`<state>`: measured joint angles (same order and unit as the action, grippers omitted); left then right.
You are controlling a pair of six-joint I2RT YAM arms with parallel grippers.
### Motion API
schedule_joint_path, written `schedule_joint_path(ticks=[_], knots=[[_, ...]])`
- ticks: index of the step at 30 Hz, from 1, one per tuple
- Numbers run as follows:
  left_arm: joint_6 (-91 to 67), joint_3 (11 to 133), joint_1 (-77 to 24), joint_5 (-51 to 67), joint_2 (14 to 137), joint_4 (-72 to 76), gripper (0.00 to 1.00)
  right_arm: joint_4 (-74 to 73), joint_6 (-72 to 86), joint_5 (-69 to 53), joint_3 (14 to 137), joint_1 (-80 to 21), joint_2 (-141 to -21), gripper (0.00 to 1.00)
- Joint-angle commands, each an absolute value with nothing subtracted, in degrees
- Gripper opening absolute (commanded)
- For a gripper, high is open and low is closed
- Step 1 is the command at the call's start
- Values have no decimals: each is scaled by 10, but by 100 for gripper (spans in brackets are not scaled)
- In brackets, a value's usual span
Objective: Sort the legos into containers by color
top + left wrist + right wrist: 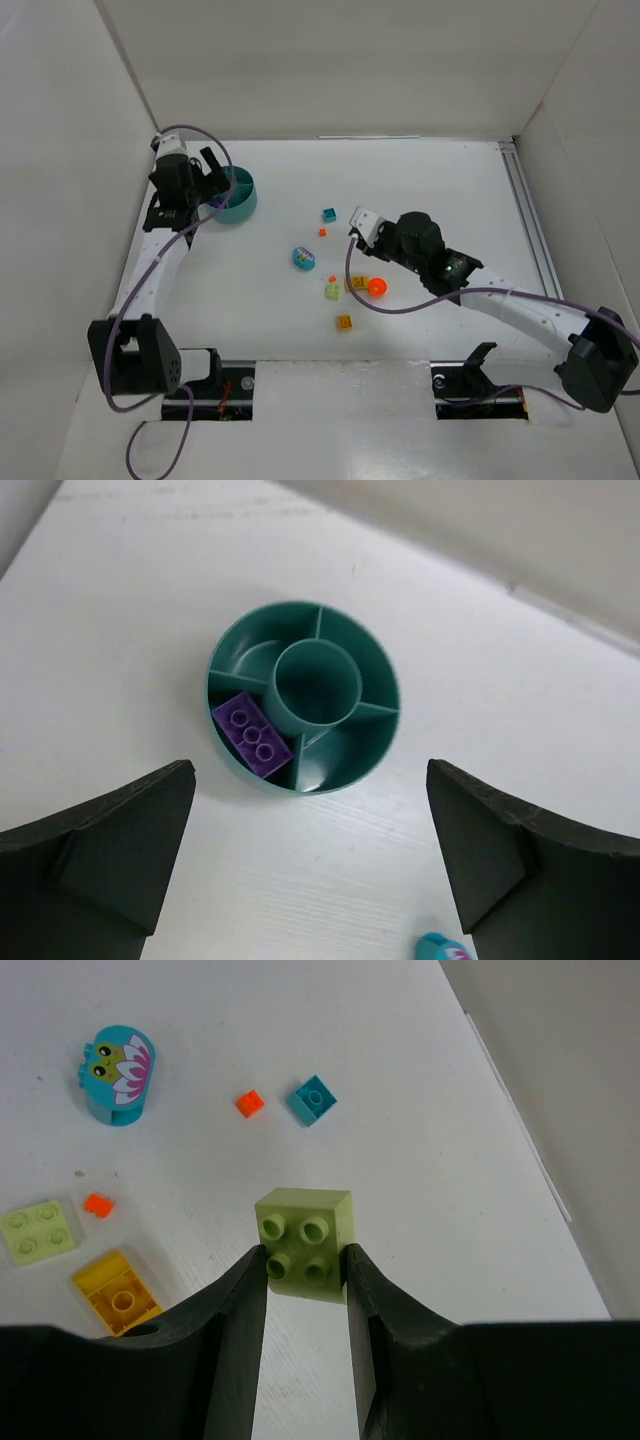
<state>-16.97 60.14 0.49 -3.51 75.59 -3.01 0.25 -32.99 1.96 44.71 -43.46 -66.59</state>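
The teal divided bowl holds one purple brick in an outer compartment; its other compartments look bare. My left gripper hangs open well above the bowl, nothing between its fingers. In the top view the bowl sits far left with the left gripper beside it. My right gripper is shut on a lime green brick, studs facing the camera, lifted off the table. Beneath it lie a teal brick, two orange bits, a lime plate and a yellow brick.
A teal flower-printed piece lies mid-table between the arms. An orange ball and another yellow brick sit near the right arm. White walls enclose the table on three sides.
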Motion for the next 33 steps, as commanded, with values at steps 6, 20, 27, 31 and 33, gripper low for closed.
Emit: schedule_joint_path(ticks=[6, 20, 27, 31, 33], knots=[[-322, 514, -7, -66, 578, -69, 100, 19, -376, -42, 565, -454, -756, 15], [-462, 441, -19, -77, 472, -128, 100, 46, -424, -173, 888, -471, -1082, 16], [-483, 423, -19, -83, 435, -143, 100, 163, -404, -243, 1003, -471, -1203, 17], [-504, 417, -19, -90, 417, -155, 100, 202, -377, -263, 1057, -471, -1263, 19], [-518, 417, -19, -90, 411, -155, 100, 207, -377, -275, 1079, -471, -1284, 20]])
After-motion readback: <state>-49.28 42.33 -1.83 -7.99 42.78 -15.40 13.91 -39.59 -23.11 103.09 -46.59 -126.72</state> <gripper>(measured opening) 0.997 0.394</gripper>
